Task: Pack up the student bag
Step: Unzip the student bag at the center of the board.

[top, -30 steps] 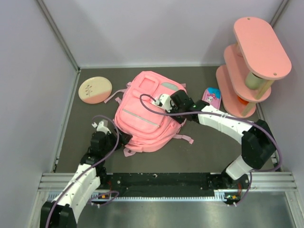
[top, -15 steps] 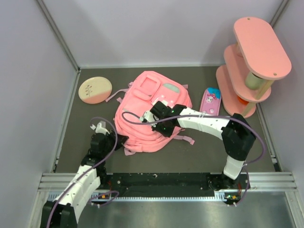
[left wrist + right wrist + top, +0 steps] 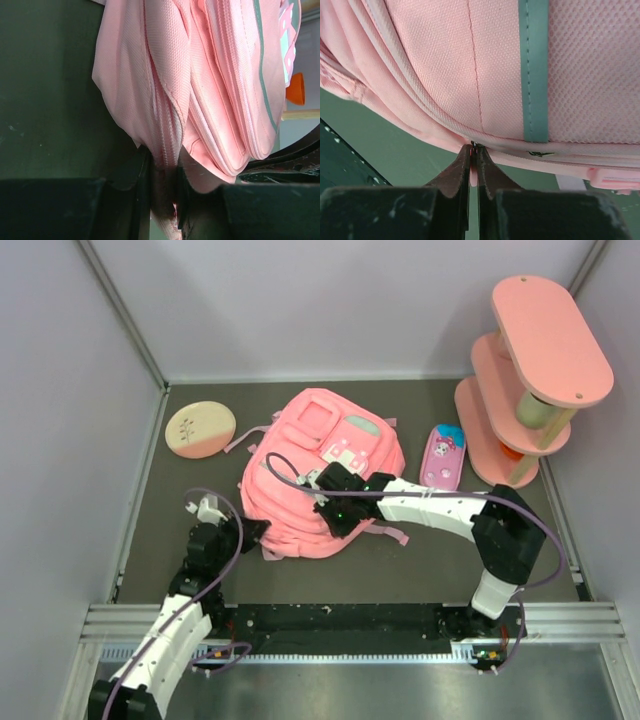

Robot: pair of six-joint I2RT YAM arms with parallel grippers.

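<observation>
The student bag (image 3: 320,445), a large pink backpack with grey zipper strips, lies in the middle of the dark mat with its front pockets up. At the bag's near left corner my left gripper (image 3: 250,532) is shut on a fold of pink fabric (image 3: 165,145). The bag (image 3: 210,75) fills the left wrist view above the left gripper (image 3: 163,167). My right gripper (image 3: 330,506) reaches across to the bag's near edge. In the right wrist view the right gripper (image 3: 474,150) is shut on a small pink zipper pull (image 3: 474,172) under the bag (image 3: 485,60).
A round cream and pink disc (image 3: 200,430) lies at the back left. A pink cartoon pencil case (image 3: 444,455) lies right of the bag. Behind it a pink tiered shelf (image 3: 530,370) stands in the right corner, with an orange thing (image 3: 510,452) on its lowest tier. Grey walls close in the mat.
My left gripper closed on the bag's corner. My right gripper, still shut, moved from the bag's upper right down to its near edge.
</observation>
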